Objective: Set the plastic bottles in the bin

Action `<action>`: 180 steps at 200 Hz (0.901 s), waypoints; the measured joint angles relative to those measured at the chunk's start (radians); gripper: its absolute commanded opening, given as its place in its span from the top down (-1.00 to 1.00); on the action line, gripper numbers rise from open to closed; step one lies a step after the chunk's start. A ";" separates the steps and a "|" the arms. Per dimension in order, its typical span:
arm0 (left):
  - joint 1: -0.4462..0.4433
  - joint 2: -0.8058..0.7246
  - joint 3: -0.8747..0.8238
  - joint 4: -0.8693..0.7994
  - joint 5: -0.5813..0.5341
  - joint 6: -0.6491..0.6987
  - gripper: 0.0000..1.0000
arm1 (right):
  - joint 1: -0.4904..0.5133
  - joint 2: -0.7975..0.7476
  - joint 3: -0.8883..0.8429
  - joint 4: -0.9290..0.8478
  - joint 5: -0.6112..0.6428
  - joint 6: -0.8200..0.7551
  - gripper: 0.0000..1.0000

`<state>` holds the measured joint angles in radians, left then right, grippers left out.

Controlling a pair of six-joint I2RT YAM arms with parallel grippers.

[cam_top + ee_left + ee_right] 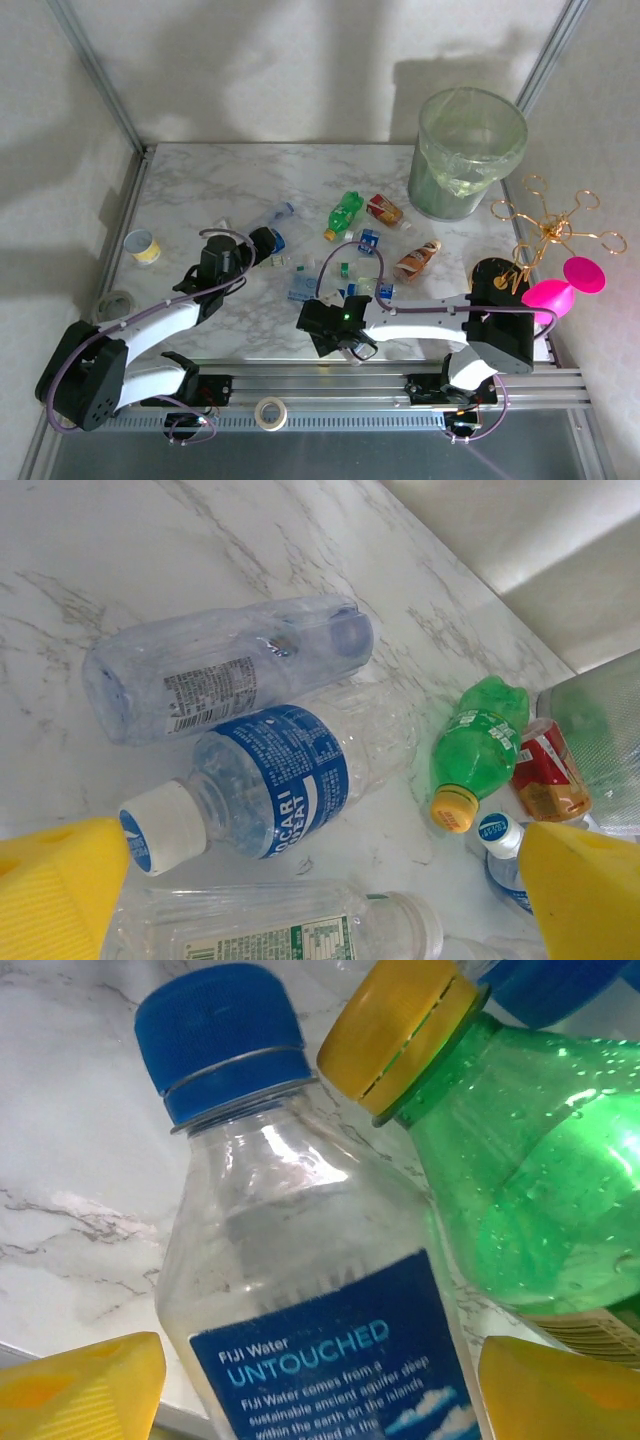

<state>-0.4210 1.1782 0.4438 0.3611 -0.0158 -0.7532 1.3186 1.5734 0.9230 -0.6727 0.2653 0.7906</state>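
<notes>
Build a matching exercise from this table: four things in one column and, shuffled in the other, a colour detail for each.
Things:
1. Fiji Water bottle
2. Pocari Sweat bottle
3. green bottle
4. bin

Details:
a. pale green liner
b. white cap
c. blue cap
d. yellow-orange cap

Pairs: 1-c; 2-b; 3-d; 4-a

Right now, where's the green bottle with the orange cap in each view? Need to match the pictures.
Top external: green bottle mid-table towards the back, just left of the red-labelled bottle.
Left wrist: right of centre, cap at its lower end, red-labelled bottle at its right.
Right wrist: a yellow-capped green bottle at upper right; cannot tell whether it is the same one.
Shared landmark: the red-labelled bottle; also the marble table.
</notes>
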 measured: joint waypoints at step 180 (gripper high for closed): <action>0.102 -0.105 -0.040 -0.002 -0.034 -0.011 -0.99 | -0.158 -0.236 -0.008 0.248 -0.118 -0.203 0.12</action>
<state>-0.3191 1.0737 0.4042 0.3592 -0.0494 -0.7647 1.1606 1.3376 0.9146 -0.4252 0.1474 0.5880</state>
